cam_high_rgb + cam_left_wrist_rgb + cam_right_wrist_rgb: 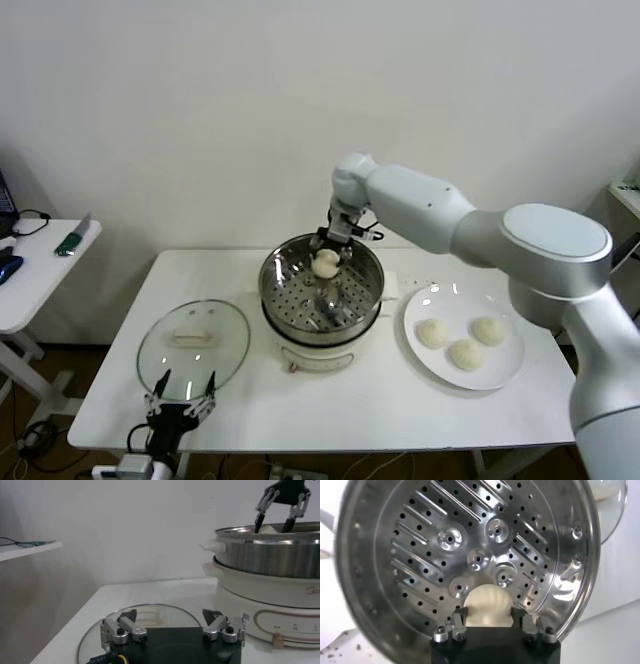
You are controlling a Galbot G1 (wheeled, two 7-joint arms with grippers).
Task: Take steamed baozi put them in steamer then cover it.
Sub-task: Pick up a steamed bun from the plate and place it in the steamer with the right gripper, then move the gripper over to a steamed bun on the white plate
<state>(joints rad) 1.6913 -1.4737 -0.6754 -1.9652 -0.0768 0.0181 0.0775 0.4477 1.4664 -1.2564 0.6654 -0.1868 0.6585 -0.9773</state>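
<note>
The shiny perforated steamer (290,300) (395,555) (265,555) sits on its white pot base at the table's middle. Over its back part my right gripper (328,262) (488,615) is shut on one steamed baozi (326,264) (487,605), held just above the basket floor. Three more baozi (466,352) lie on the white plate (500,378) to the right. The glass cover (193,345) (165,617) with its cream handle lies flat at the front left. Just in front of it, at the table's front edge, my left gripper (183,385) (172,617) hangs open and holds nothing.
A white side table (30,270) with a green-handled tool and cables stands to the left. A white wall runs close behind the table. A shelf edge shows at the far right.
</note>
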